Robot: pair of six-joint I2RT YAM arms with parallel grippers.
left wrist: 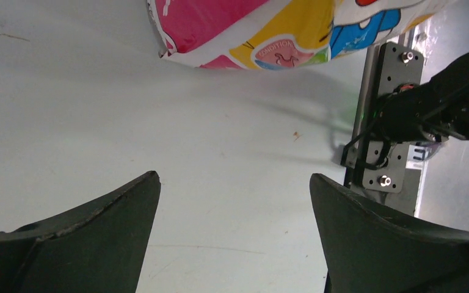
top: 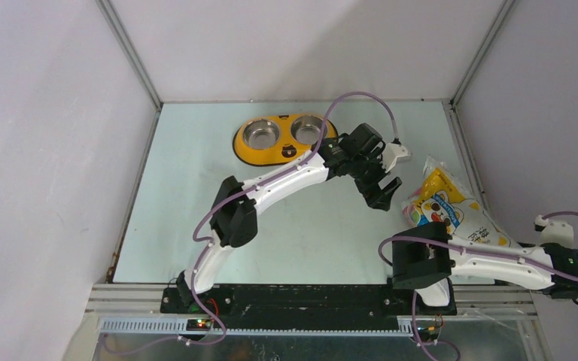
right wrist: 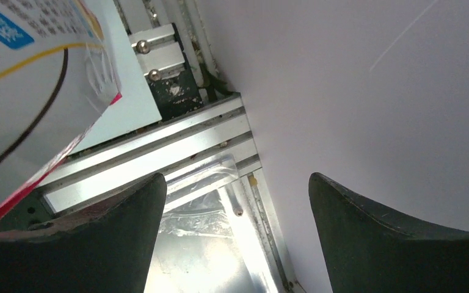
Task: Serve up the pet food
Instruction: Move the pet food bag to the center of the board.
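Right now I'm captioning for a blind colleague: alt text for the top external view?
Left arm reaches across a pale table, jaws near a crinkly yellow-white foil pet food bag at right. A yellow double bowl with steel cups sits at the far side.

The pet food bag point(top: 445, 197) — yellow-white, cartoon cat, pink base — lies at the right of the table point(top: 196, 226).

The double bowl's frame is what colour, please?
The double bowl is yellow, clearest in the top external view.
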